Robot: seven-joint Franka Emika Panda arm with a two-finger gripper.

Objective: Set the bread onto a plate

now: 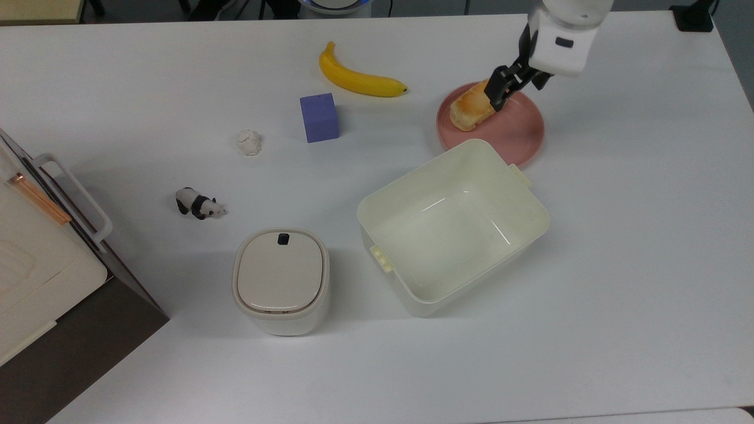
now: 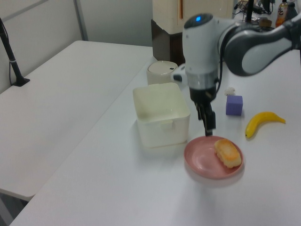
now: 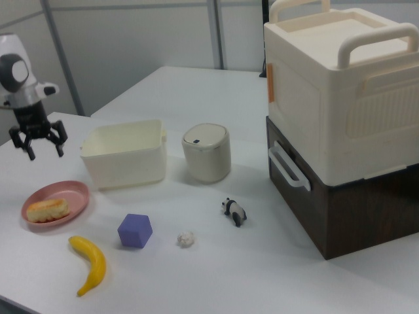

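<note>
White table (image 1: 618, 235); grey partition walls (image 3: 131, 39) behind.

Look at the bread (image 1: 469, 108): you've got a small oblong roll, pale tan at the sides with an orange-brown glazed top, lying flat, glazed side up. It rests on the plate (image 1: 518, 132), toward the top view's left edge of it. The plate is round, pink, flat with a raised rim, sitting on the white table just beside the cream tub.
</note>
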